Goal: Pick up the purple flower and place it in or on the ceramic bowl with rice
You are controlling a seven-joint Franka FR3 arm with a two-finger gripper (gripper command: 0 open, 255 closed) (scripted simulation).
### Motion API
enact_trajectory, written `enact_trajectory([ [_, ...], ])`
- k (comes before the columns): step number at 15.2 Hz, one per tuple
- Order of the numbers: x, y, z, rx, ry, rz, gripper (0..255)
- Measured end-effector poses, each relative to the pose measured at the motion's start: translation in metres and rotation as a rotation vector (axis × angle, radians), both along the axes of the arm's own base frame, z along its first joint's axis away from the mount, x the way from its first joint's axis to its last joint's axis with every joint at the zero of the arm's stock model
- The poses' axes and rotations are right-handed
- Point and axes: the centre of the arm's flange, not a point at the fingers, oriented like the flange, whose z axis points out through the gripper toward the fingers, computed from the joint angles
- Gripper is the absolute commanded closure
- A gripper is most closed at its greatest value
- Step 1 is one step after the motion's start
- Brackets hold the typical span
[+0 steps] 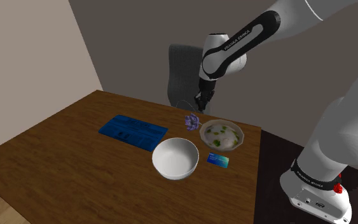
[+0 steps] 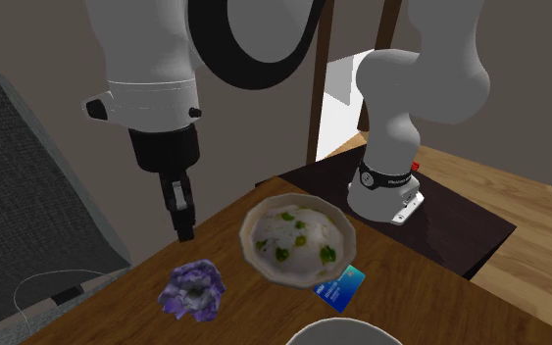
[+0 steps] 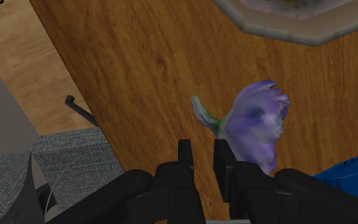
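Lying on wooden table point(image 1: 56, 159), shoulder view, around white bowl point(image 1: 175, 158): tray point(image 1: 133, 132) at 10 o'clock, purple flower point(image 1: 191, 120) 1, rice bowl point(image 1: 222, 135) 2, card point(image 1: 218, 160) 3

A brown wooden table point(image 1: 56, 159) stands near a corner where a beige wall point(image 1: 25, 44) meets a grey wall point(image 1: 133, 32). A grey chair point(image 1: 182, 63) sits just behind the table's far edge. Beside the table the floor point(image 2: 543, 245) is light wood planks, with a dark brown patch point(image 2: 460, 221) lying on it
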Motion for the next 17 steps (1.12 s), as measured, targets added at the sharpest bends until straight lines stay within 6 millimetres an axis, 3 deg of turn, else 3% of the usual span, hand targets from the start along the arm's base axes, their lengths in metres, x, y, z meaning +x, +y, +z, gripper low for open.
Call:
enact_trajectory([
  [6,0.000,0.000,0.000,0.000,0.000,0.000,255],
  [7,0.000,0.000,0.000,0.000,0.000,0.000,0],
  [9,-0.007,0.007,-0.003,0.000,-0.017,-0.030,0],
  [13,-0.037,0.053,-0.017,-0.002,-0.160,-0.297,0],
  [17,-0.037,0.062,-0.034,0.007,-0.187,-0.355,0],
])
